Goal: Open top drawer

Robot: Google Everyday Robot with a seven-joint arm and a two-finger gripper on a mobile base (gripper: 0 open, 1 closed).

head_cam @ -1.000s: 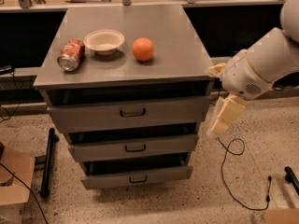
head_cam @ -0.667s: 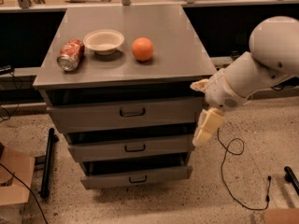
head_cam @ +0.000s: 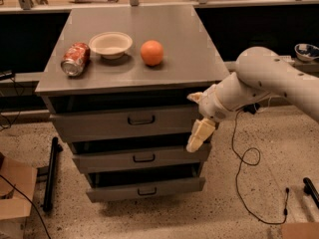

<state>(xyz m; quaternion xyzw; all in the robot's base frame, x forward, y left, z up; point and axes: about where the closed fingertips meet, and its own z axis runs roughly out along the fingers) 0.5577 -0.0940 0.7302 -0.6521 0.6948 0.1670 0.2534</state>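
1. Leftward shift of the cream two-finger gripper (head_cam: 194, 121) since the earlier frames: from beside the grey metal cabinet (head_cam: 189, 49) to the right end of the wide grey metal top drawer (head_cam: 99, 126).
2. Spread wide and holding nothing, with one cream finger (head_cam: 195, 97) near the drawer front's upper edge and the other hanging past its lower edge.
3. Carried by a rounded white robot arm (head_cam: 269, 78) reaching in from the right.
4. Top drawer directly under the cabinet's flat top, with a dark gap above its front. Small dark loop handle (head_cam: 141, 119) at centre, untouched, well left of the gripper.
5. Beneath it, a narrower grey middle drawer (head_cam: 109, 161) and a grey bottom drawer (head_cam: 114, 193).
6. Unmoved on the cabinet top, in a row from left to right: a red soda can (head_cam: 76, 59) on its side, a white bowl (head_cam: 110, 44) and a round orange (head_cam: 152, 53).
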